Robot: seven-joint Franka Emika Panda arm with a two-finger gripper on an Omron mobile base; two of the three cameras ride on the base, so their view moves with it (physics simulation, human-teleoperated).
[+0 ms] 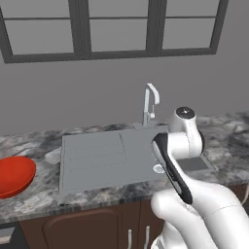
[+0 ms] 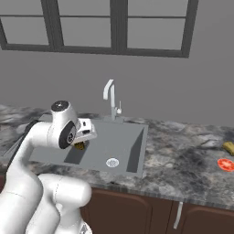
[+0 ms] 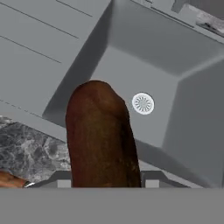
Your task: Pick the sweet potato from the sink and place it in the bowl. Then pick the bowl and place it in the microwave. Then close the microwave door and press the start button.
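One dark reddish-brown elongated sweet potato [image 3: 101, 135] is held between the fingers of the two-finger gripper [image 3: 105, 183]; the fingers are partly drawn together and pinch its near end, as judged from the hand view, where the tuber rises straight out from between the tips. Its long axis runs along the gripper's own line, away from the hand. In the right base view a small brown patch of it [image 2: 80, 146] is seen under the white hand, above the left side of the wide rectangular grey metal sink [image 2: 132, 153].

Position relative to the sink: the tuber is lifted clear of the basin floor, with the round silver drain [image 3: 143, 103] beyond and beside its tip, apart from it. The ridged drainboard [image 1: 92, 158] lies to the left of the basin.

One wide shallow glossy red round bowl [image 1: 14, 175] is set on the marbled stone counter [image 1: 46, 192], left of the sink and well apart from the basin, past the whole drainboard. The coming carry is therefore judged to run leftward across the drainboard, ending over the bowl.

Appearance of the tuber: surface matt, faintly mottled, darker along one flank, tip blunt and rounded; no damage is discernible. It is judged much narrower than the bowl, so little accuracy should be demanded at release.
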